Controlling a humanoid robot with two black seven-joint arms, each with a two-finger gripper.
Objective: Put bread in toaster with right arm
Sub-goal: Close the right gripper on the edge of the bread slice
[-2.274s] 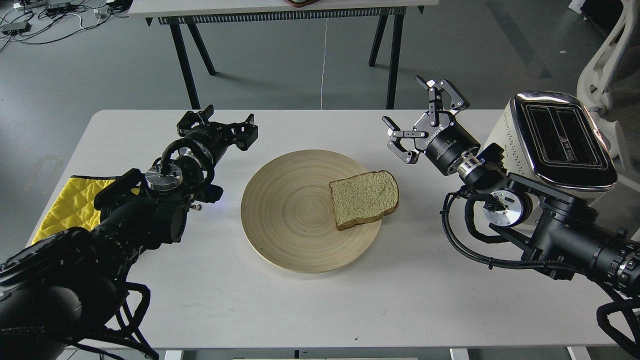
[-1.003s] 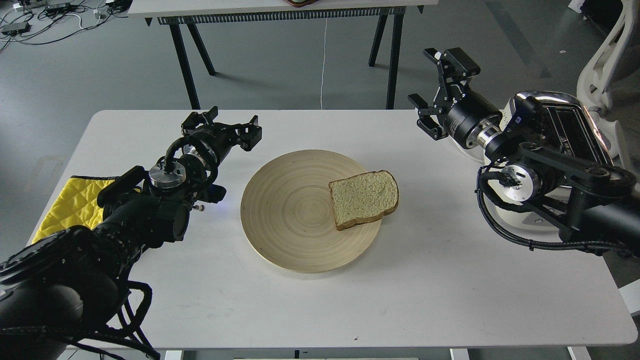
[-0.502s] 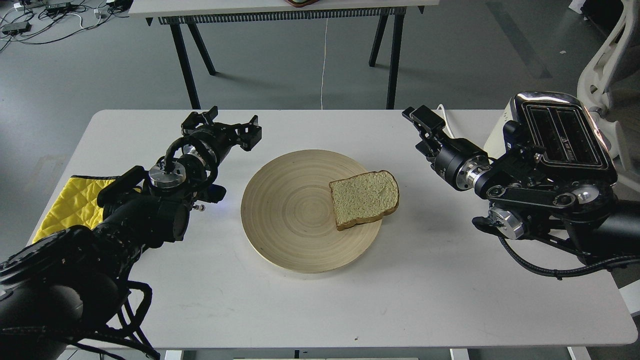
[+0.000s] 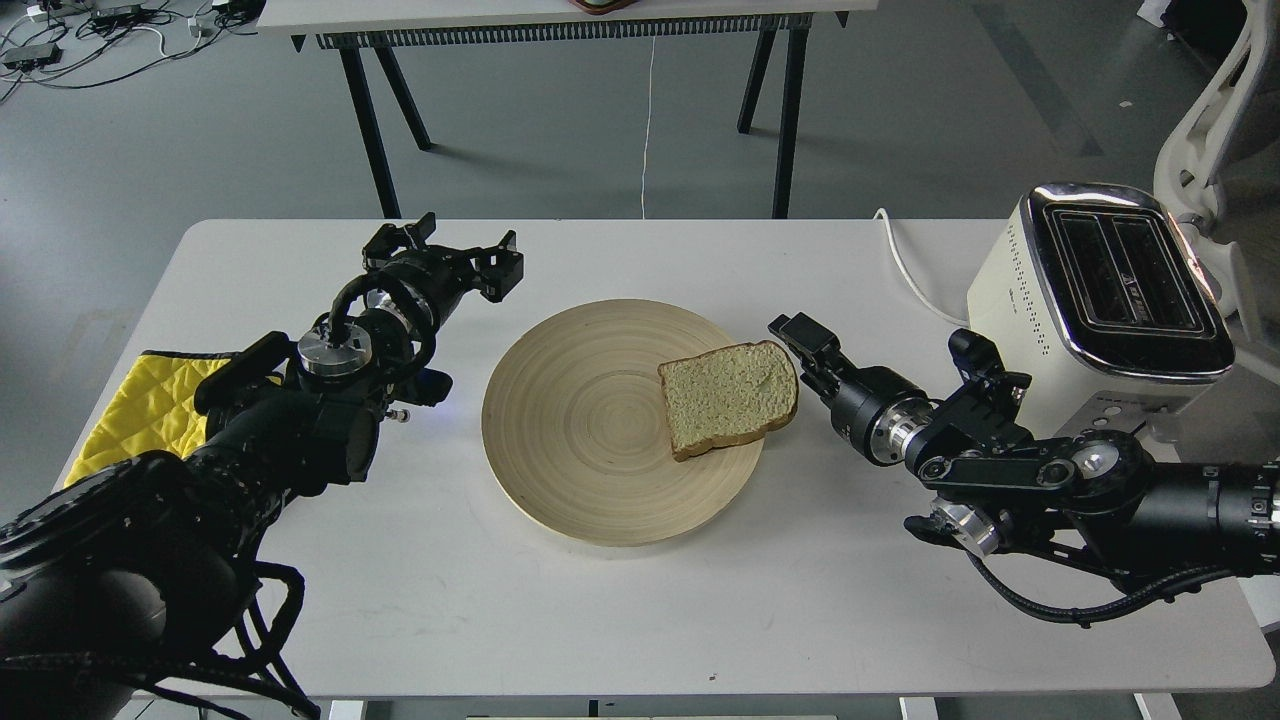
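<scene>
The bread [image 4: 728,395], a tan slice with a brown crust, lies flat on the right side of a round wooden plate [image 4: 570,420]. My right gripper [image 4: 806,350] is low over the table, just right of the bread's right edge and pointing at it. It is seen edge-on, so I cannot tell how far apart its fingers are, or whether it touches the bread. The cream toaster [image 4: 1100,290] with a chrome top and two dark empty slots stands at the far right, behind the right arm. My left gripper [image 4: 445,250] is open and empty, left of the plate.
A yellow cloth [image 4: 140,410] lies at the table's left edge under the left arm. The toaster's white cable [image 4: 905,270] runs over the table's back edge. A second table on black legs [image 4: 370,130] stands behind, and a white chair [image 4: 1220,100] is at the far right.
</scene>
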